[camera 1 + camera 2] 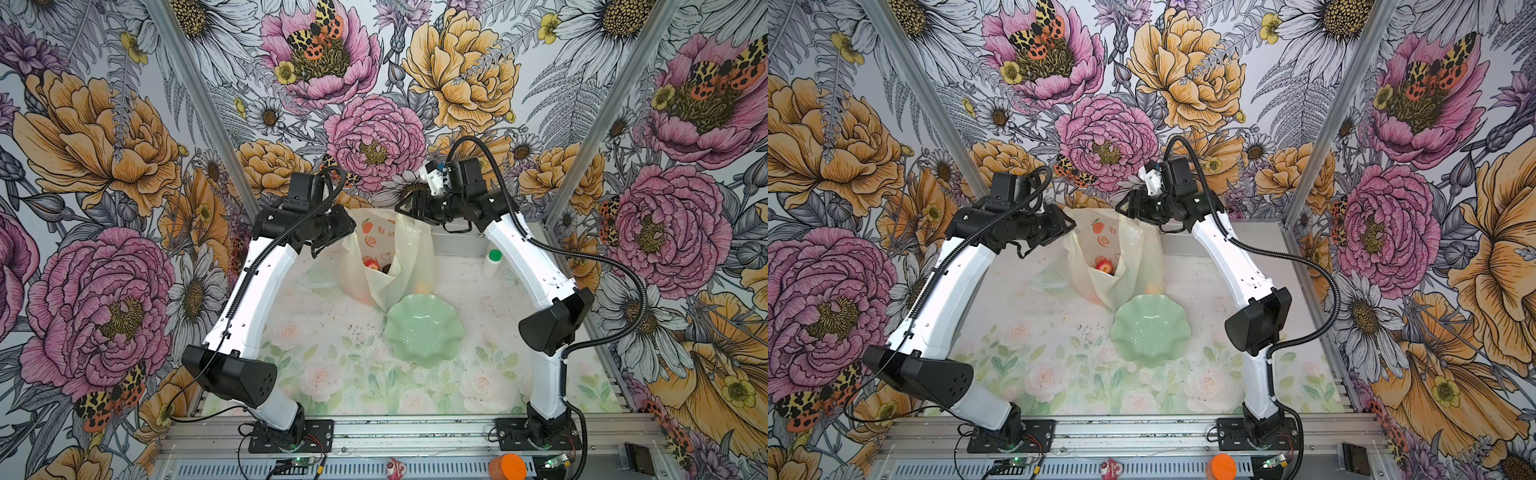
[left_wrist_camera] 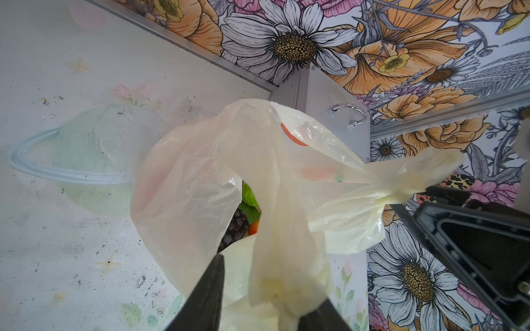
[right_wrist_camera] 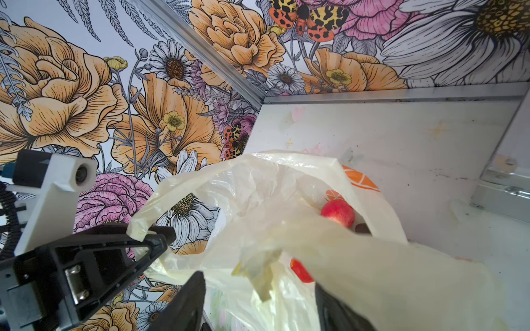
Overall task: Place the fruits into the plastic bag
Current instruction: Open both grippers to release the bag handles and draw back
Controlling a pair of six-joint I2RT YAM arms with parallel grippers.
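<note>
The cream-yellow plastic bag point(image 1: 399, 257) point(image 1: 1129, 249) stands at the back middle of the table with its mouth up. Fruits lie inside it: a pink-red apple point(image 1: 372, 263) point(image 3: 337, 213), a red fruit point(image 3: 301, 270), dark grapes point(image 2: 236, 226) and a green leaf point(image 2: 250, 197). My left gripper point(image 1: 332, 237) point(image 2: 263, 303) hangs at the bag's left top, open, with a bag handle point(image 2: 286, 258) lying slack between its jaws. My right gripper point(image 1: 405, 208) point(image 3: 261, 306) is at the bag's right top, also open, with the other handle point(image 3: 258, 275) loose in the gap.
A pale green scalloped dish point(image 1: 424, 330) sits just in front of the bag. A silver metal case point(image 1: 457, 243) and a white bottle with a green cap point(image 1: 492, 262) stand at the back right. A clear round lid point(image 1: 316, 278) lies left of the bag.
</note>
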